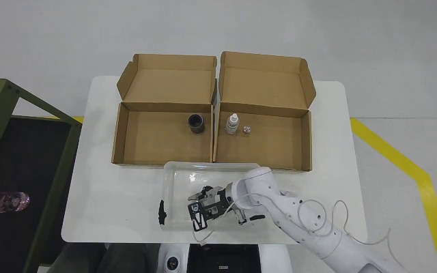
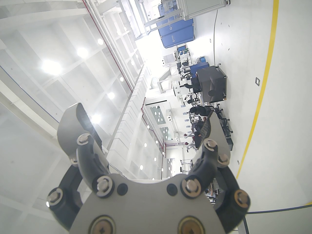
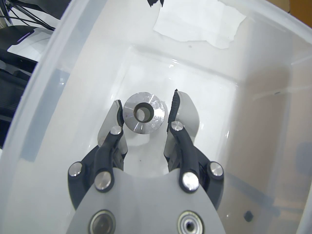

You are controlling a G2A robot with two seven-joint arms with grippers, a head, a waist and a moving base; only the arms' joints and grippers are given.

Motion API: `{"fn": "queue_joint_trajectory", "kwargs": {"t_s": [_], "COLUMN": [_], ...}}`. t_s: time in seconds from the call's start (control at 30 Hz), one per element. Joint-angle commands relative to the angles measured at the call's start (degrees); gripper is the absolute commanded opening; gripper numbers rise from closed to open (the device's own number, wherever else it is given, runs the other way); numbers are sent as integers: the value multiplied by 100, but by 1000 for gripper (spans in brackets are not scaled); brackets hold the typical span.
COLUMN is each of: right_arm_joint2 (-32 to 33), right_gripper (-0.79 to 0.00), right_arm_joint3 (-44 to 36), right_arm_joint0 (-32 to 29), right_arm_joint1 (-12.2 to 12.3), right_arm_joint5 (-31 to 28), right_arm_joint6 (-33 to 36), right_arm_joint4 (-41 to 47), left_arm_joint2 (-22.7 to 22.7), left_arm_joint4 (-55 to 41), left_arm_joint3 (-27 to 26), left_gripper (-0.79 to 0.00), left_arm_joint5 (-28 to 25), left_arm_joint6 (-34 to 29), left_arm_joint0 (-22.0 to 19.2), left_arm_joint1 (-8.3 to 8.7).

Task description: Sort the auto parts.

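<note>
A silver metal ring with a centre hole (image 3: 145,115) lies on the floor of the clear plastic bin (image 3: 46,62). My right gripper (image 3: 147,99) is down inside the bin, open, with one finger on each side of the ring. One pad touches its edge and the other stands a little apart. From above, the right gripper (image 1: 199,206) sits in the near left part of the bin (image 1: 205,164). My left gripper (image 2: 146,120) is open with nothing in it and points out across the room.
Two open cardboard boxes stand behind the bin. The left box (image 1: 147,140) holds a black cylinder (image 1: 196,123). The right box (image 1: 280,143) holds a white bottle-shaped part (image 1: 233,123) and a small part (image 1: 247,129). A black scrap (image 1: 162,213) lies left of the bin.
</note>
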Motion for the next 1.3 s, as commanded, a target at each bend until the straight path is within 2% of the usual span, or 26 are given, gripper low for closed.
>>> {"fn": "queue_joint_trajectory", "kwargs": {"t_s": [0.0, 0.13, 0.23, 0.27, 0.3, 0.77, 1.27], "right_arm_joint2": [-37, -89, -113, -117, -119, 158, 728], "right_gripper": [-443, -486, -705, -705, -785, -785, -785], "right_arm_joint3": [60, 151, 182, 186, 190, -222, -789], "right_arm_joint0": [45, 110, 146, 158, 169, 266, 216], "right_arm_joint1": [-18, -47, -60, -64, -68, -42, 80], "right_arm_joint5": [9, 30, 15, 13, 13, -63, -44], "right_arm_joint6": [-20, -42, -46, -52, -52, -134, -217], "right_arm_joint4": [4, 22, 45, 57, 66, 537, 1047], "left_arm_joint2": [0, 0, 0, 0, 0, 0, 0], "left_arm_joint4": [0, 0, 0, 0, 0, 0, 0], "left_arm_joint3": [0, 0, 0, 0, 0, 0, 0], "left_gripper": [0, 0, 0, 0, 0, 0, 0], "left_arm_joint5": [0, 0, 0, 0, 0, 0, 0], "left_arm_joint6": [0, 0, 0, 0, 0, 0, 0], "left_arm_joint0": [0, 0, 0, 0, 0, 0, 0], "left_arm_joint1": [0, 0, 0, 0, 0, 0, 0]}}
